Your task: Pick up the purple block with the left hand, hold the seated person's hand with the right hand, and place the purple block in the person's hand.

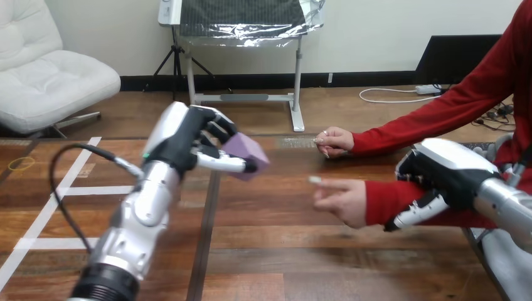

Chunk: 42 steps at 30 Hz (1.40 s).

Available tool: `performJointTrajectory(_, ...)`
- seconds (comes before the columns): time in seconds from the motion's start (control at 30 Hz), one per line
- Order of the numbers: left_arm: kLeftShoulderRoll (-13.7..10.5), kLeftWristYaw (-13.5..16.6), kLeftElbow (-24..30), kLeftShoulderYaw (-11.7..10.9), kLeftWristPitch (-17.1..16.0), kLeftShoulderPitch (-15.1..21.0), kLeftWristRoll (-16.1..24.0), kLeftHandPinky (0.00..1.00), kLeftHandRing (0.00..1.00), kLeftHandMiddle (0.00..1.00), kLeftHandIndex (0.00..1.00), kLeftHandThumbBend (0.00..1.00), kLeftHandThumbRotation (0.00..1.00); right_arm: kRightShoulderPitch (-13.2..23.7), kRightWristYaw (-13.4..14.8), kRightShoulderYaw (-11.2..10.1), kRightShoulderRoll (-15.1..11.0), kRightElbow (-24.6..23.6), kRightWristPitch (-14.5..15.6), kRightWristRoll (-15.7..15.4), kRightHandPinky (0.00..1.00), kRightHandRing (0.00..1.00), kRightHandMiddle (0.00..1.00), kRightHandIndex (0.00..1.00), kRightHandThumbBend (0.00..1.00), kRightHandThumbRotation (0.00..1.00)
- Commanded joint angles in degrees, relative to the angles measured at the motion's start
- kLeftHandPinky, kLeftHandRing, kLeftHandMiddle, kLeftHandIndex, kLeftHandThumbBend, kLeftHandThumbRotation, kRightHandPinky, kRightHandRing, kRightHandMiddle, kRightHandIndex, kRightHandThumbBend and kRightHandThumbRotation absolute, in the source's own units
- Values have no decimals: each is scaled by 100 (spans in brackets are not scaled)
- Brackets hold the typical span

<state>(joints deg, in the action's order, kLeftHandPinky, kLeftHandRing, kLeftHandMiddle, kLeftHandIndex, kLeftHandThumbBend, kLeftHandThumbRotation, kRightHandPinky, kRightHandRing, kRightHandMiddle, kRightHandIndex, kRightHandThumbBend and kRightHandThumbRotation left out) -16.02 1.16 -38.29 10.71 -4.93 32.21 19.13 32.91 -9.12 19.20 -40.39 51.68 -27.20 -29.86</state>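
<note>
Clutching the purple block (246, 152), the left hand (187, 141) hangs above the table (282, 251).

- You're at a robot test bench, which looks more like a lab than a home or shop.
- The wooden table (270, 257) carries straight white tape lines (44, 216) that cross at right angles.
- A silver robot arm (141, 213) reaches over it, trailing a loose black cable (58, 188).
- A person (439, 119) sits at the table's right side, with both arms stretched over it.

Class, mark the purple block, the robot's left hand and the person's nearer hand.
purple block (246, 152): head view, its purple face.
left hand (187, 142): head view, its black body.
person's nearer hand (345, 200): head view, its back.
</note>
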Motion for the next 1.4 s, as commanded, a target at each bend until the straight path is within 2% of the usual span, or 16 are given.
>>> performJointTrajectory(0.0, 240, 106, -128, -79, -201, 376, -120, 33, 38, 44, 47, 61, 0, 341, -117, -244, 214, -674, 129, 250, 24, 23, 27, 28, 83, 32)
performJointTrajectory(0.2, 499, 152, -376, -94, -167, 535, -193, 34, 39, 44, 48, 63, 0, 324, -326, -269, 308, -948, 289, 412, 27, 26, 30, 30, 83, 29)
performJointTrajectory(0.47, 815, 195, -811, -120, -330, 748, -265, 34, 39, 44, 49, 65, 0, 310, -491, -269, 431, -1303, 549, 439, 30, 29, 32, 33, 82, 29)
performJointTrajectory(0.73, 1093, 251, -1176, -141, -509, 909, -346, 32, 38, 43, 48, 66, 0, 294, -447, -300, 583, -1467, 609, 487, 36, 33, 36, 37, 82, 27)
performJointTrajectory(1.1, 1371, 502, -1549, -84, -639, 1061, -312, 28, 34, 40, 48, 68, 0, 314, -377, -286, 738, -1591, 623, 459, 27, 27, 31, 31, 85, 29)
performJointTrajectory(1.37, 1577, 525, -1673, -105, -610, 1119, -390, 29, 35, 41, 48, 67, 0, 295, -456, -293, 819, -1790, 865, 445, 24, 26, 30, 31, 86, 32)
